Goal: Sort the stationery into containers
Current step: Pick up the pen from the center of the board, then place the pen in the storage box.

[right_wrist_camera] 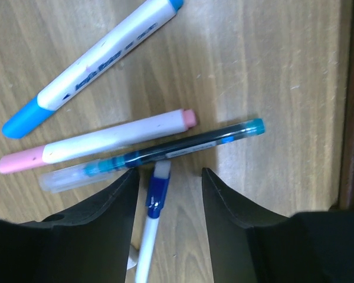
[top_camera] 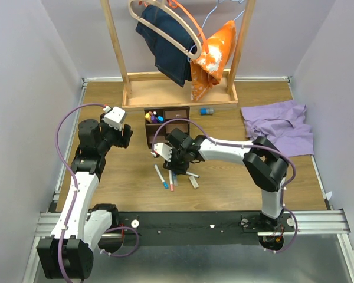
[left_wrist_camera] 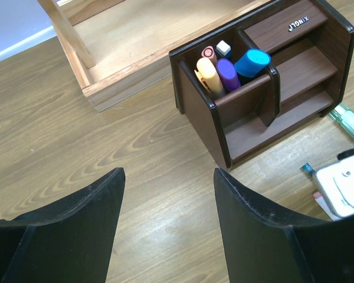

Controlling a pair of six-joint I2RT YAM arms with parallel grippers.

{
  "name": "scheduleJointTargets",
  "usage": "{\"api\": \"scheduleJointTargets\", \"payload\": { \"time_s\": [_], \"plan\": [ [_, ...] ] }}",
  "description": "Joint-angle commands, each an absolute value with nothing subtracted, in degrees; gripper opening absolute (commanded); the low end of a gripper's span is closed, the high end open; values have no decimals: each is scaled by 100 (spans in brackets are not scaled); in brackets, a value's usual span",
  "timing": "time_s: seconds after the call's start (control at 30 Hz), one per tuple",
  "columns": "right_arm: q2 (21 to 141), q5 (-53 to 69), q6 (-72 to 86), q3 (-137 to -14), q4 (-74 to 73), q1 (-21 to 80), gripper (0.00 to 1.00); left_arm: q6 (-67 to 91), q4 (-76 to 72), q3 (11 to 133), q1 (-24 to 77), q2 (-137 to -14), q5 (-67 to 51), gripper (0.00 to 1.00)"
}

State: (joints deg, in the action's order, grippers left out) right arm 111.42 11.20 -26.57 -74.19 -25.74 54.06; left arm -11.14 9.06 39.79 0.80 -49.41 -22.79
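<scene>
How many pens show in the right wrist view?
4: a blue-tipped white marker at top, a pink-tipped marker below it, a clear teal pen under that, and a blue-and-white pen between the fingers. More may lie out of frame.

The blue-banded pen (right_wrist_camera: 156, 194) runs off the bottom edge (lower end unseen); the green item (left_wrist_camera: 349, 121) is cropped at right in the left wrist view.

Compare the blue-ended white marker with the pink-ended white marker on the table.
The blue-ended white marker has blue ends; the pink-ended white marker, pink. The blue one's barrel shows printed lettering; the pink one's none. The blue one lies steeper and apart; the pink one flatter, alongside a clear teal-tipped pen. Both have white barrels and lie flat on the wooden table.
</scene>
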Motion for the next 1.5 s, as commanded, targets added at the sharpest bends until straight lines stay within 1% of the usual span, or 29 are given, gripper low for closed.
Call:
{"api": "scheduleJointTargets", "payload": {
  "time_s": [0.0,0.03,0.13,0.17,0.23,0.27,0.4,0.43,0.47,0.53,0.6,0.67,0.7,0.73,0.8,0.83,0.9,0.93,0.97,1.0,1.03,1.13,1.27,1.47],
  "plan": [
    [11075,782,-2637,-6935,-2918,5502,54,-1107,703,4034,53,-4992,-2127,70],
    [11057,739,-2645,-6908,-2909,5502,50,-1107,651,4025,53,-4992,-2110,71],
    [11057,650,-2715,-6926,-2883,5502,43,-1055,598,4025,53,-5018,-2065,71],
    [11057,659,-2733,-6952,-2892,5502,38,-1046,589,4025,44,-5019,-2065,71],
    [11092,607,-2795,-7109,-2892,5502,35,-1011,571,4034,53,-5027,-2083,70],
    [11100,589,-2838,-7189,-2892,5502,31,-1028,571,4052,53,-5036,-2092,71],
    [10969,492,-3434,-8031,-3102,5502,21,-1177,703,4183,53,-5089,-2092,71],
    [10890,536,-3576,-8207,-3224,5502,19,-1221,764,4218,-86,-5106,-2057,71],
    [10837,562,-3708,-8731,-3365,5493,17,-1274,799,4271,-88,-5115,-2048,71],
    [10863,754,-3963,-9366,-3916,5476,16,-1309,826,4324,-88,-5142,-2039,71],
    [10863,1018,-3964,-10140,-4113,5327,15,-1310,809,4377,-105,-5177,-2057,71],
    [10907,1580,-3754,-10623,-4385,5064,15,-1283,791,4447,-114,-5212,-2065,71],
    [11003,1791,-3657,-11157,-4473,4976,15,-1257,782,4473,-123,-5247,-2074,71],
    [11065,2211,-3439,-11371,-4561,4879,15,-1266,774,4491,-132,-5264,-2092,71],
    [11109,2591,-3183,-11636,-4404,4606,14,-1257,756,4544,-158,-5317,-2109,71],
    [11057,2932,-2929,-11558,-3933,4527,13,-1222,738,4553,-158,-5343,-2127,71],
    [10891,3172,-2717,-11217,-3203,4342,11,-1187,703,4597,-193,-5448,-2188,71],
    [10681,3251,-2542,-10649,-2268,4298,10,-1178,668,4614,-202,-5493,-2206,71],
    [10566,3356,-2462,-10391,-1763,4246,5,-1160,668,4684,-211,-5545,-2241,71],
    [10477,3384,-2383,-10093,-1271,4236,2,-1160,685,4719,-202,-5642,-2259,71],
    [10407,3401,-2217,-9698,-396,4219,1,-1143,720,4763,-211,-5695,-2276,71],
    [10406,3559,-1839,-9379,804,4166,1,-1186,817,4913,-211,-5879,-2294,71],
    [10670,3822,-1082,-9132,2019,4061,1,-1265,966,5053,-202,-6073,-2320,71],
    [10907,3911,-861,-8684,3365,4043,1,-1292,1116,5194,-211,-6345,-2399,71]
  ]
}}
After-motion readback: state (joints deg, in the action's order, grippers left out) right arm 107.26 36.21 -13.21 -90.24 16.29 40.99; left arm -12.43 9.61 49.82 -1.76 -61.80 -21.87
